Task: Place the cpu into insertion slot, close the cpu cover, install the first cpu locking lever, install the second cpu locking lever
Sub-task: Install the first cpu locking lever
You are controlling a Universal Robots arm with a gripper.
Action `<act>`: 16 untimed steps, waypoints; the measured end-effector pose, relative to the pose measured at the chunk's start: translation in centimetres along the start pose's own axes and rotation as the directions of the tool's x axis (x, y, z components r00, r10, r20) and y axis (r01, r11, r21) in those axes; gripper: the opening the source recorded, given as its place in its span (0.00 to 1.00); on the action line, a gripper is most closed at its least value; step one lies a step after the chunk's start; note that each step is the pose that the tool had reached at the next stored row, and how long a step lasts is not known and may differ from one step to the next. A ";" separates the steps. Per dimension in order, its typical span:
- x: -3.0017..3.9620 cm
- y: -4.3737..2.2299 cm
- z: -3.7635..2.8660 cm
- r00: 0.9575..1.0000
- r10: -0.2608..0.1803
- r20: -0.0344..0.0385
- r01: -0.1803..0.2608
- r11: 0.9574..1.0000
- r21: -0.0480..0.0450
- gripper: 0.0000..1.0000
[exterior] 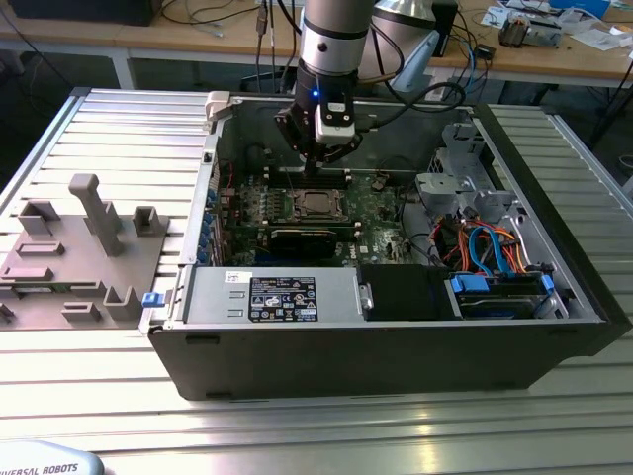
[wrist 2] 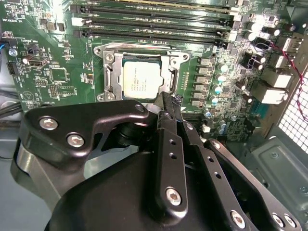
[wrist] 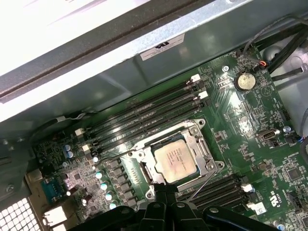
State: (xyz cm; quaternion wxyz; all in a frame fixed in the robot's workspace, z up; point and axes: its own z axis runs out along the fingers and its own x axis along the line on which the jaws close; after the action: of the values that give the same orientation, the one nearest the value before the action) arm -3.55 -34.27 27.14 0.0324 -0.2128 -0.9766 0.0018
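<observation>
1. One cpu (wrist: 175,160) lies flat in the insertion slot (wrist: 144,169) in the middle of the green circuit board (wrist: 269,159), silvery face up; it shows in both wrist views (wrist 2: 140,79).
2. One cpu cover (wrist 2: 109,72), a thin metal frame with a square window, lies down around the chip. One thin wire lever (wrist: 201,185) runs beside the slot in the first wrist view.
3. Four long black memory slots (wrist: 144,118) sit side by side next to the slot.
4. One arm (exterior: 334,40) hangs straight down into the open computer case (exterior: 396,346), and its pincer (exterior: 321,163) points at the board just beside the slot.
5. In the second wrist view the pincer's fingers (wrist 2: 168,159) are pressed together with nothing between them, the tips (wrist 2: 166,101) close to the edge of the cover.
6. The case lies on its side on the ribbed metal desk (exterior: 129,129). One grey fixture tray (exterior: 79,247) stands at the desk's edge on the exterior view's left.
</observation>
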 end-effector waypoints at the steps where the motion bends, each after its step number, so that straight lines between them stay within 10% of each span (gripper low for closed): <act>1: 0.00 0.00 0.00 1.000 -0.002 0.000 0.002 1.000 0.000 0.11; 16: 0.00 0.00 0.00 1.000 -0.031 0.001 0.031 1.000 0.002 0.11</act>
State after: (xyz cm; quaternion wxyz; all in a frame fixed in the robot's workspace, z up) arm -3.55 -34.27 27.14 0.0323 -0.1978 -0.9797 0.0023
